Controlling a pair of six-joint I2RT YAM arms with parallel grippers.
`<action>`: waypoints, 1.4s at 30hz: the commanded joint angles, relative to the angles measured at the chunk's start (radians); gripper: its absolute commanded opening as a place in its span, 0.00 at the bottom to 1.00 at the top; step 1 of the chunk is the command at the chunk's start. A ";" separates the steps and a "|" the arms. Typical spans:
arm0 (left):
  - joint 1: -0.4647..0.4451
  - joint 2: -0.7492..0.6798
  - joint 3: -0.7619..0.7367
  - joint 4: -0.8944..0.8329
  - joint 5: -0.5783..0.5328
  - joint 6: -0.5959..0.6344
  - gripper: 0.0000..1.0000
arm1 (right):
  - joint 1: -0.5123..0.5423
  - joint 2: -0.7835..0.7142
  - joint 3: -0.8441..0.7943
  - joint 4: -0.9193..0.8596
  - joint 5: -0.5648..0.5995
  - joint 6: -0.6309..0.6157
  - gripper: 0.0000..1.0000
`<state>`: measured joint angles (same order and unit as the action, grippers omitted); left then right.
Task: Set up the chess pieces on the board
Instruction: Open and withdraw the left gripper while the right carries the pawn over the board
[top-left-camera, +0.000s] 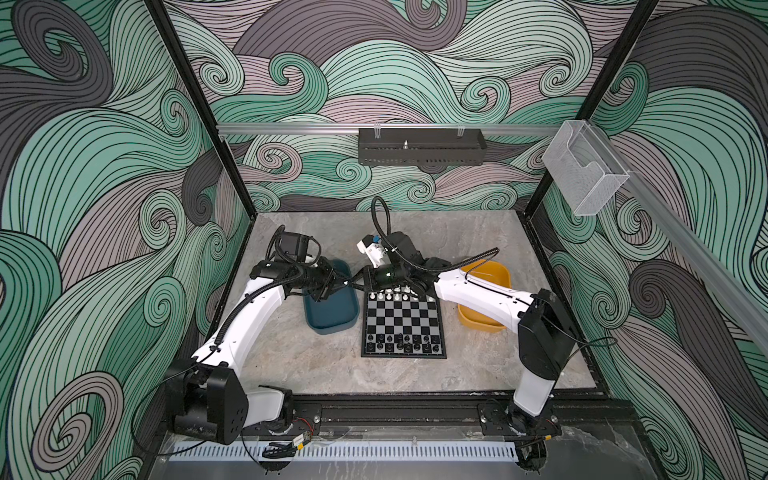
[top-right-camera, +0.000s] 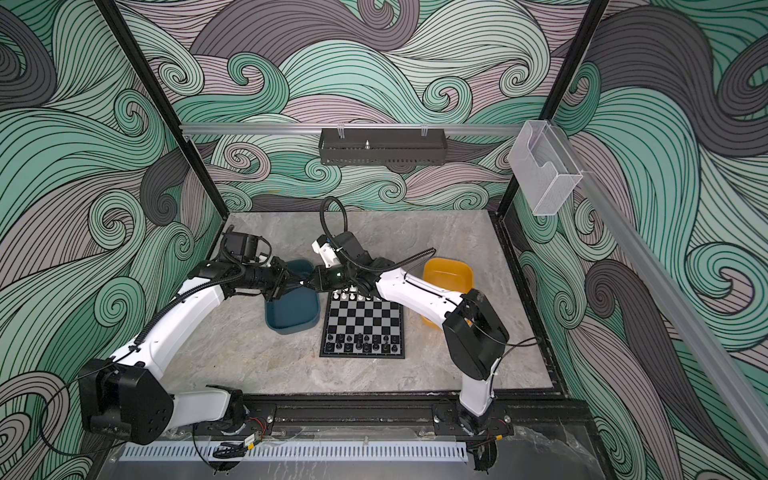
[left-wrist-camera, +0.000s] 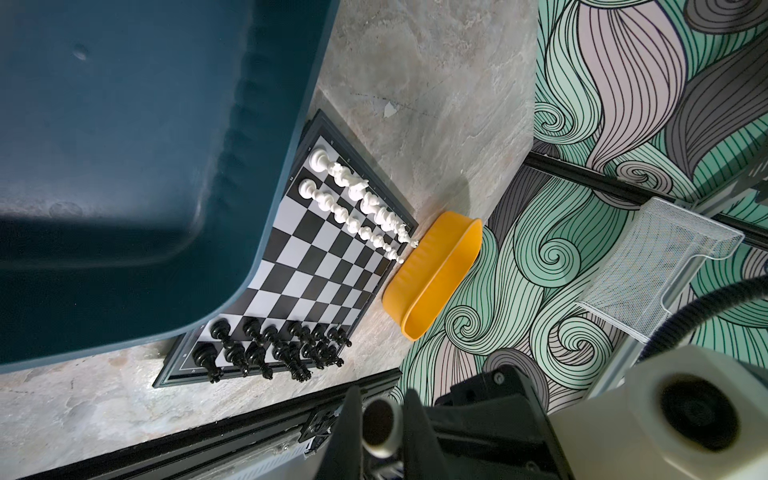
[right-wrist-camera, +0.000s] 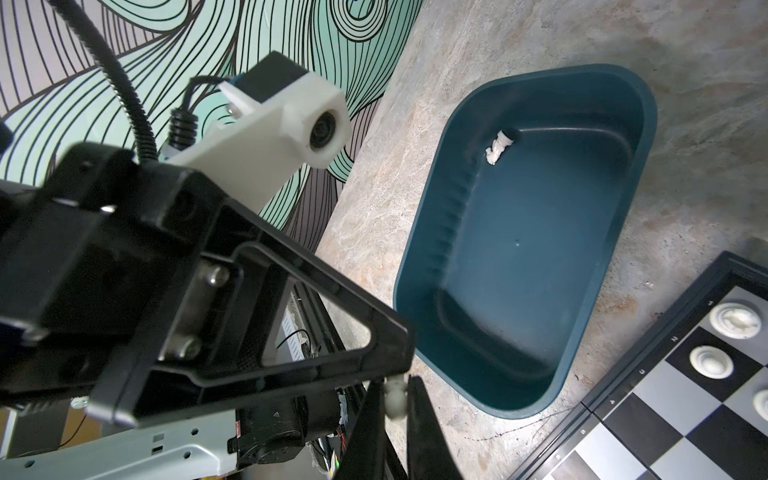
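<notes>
On the table (top-left-camera: 316, 370) the board (top-left-camera: 402, 322) sits central, its rows nearly filled. At the rim of the teal tray (right-wrist-camera: 519, 270) beside it, left claw (left-wrist-camera: 381, 401) and right claw (right-wrist-camera: 395, 386) both pinch one white chessman (right-wrist-camera: 394, 401). It is probably light, rigid and slippery, so grip its waist.

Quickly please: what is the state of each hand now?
Left hand: closed on a white chess piece.
Right hand: closed on the same white chess piece, tip to tip with the left hand.

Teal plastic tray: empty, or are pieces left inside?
Not empty: the right wrist view shows one white chess piece lying on its side inside the teal plastic tray, by its wall.
</notes>
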<state>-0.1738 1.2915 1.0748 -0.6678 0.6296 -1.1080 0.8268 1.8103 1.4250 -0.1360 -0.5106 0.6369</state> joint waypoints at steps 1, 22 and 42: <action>-0.008 -0.032 -0.021 -0.030 -0.019 -0.013 0.15 | -0.012 -0.045 -0.016 0.074 0.039 0.014 0.05; -0.001 -0.221 -0.031 -0.204 -0.080 0.741 0.99 | -0.151 -0.189 0.056 -0.942 0.428 -0.376 0.00; -0.019 -0.313 -0.194 -0.118 -0.024 0.776 0.99 | -0.206 0.254 0.302 -1.035 0.594 -0.478 0.00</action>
<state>-0.1860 0.9882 0.8555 -0.7853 0.6056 -0.3508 0.6308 2.0445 1.6962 -1.1278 0.0475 0.1825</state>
